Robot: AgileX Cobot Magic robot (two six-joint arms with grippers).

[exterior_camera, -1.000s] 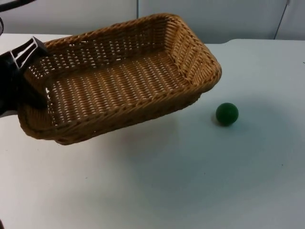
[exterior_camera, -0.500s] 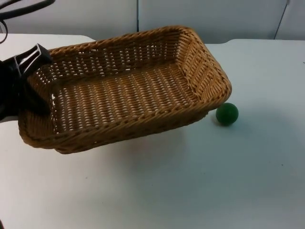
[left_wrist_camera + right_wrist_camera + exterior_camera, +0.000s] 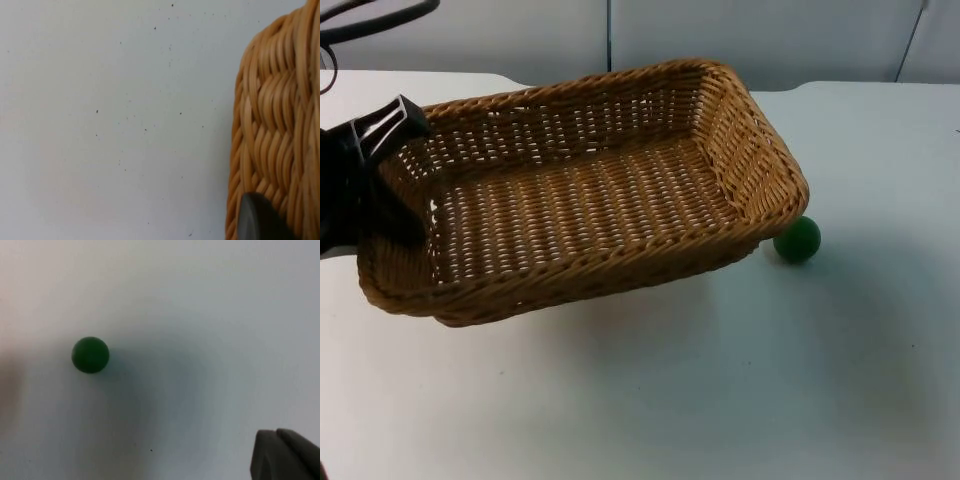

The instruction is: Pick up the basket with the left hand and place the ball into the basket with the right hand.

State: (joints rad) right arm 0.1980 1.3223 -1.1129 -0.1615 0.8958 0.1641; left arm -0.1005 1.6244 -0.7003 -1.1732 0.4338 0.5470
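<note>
white table (image 3: 720,400), grey wall behind | left gripper (image 3: 380,165) clamps basket (image 3: 580,190) rim | ball (image 3: 797,240) beside basket

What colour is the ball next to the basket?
Dark green. The ball shows best in the right wrist view, lying on the white table.

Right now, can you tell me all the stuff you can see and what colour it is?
basket: one, brown wicker, held up over the table's left and middle part, empty inside.
ball: one, green, on the table just beside the basket's right corner.
table: one, white, under everything.
partition wall: one, grey, at the table's far end.
left gripper: one, black, shut on the basket's left rim, holding it.
right gripper: one, black, above the table with the ball ahead of it, not touching the ball.
</note>
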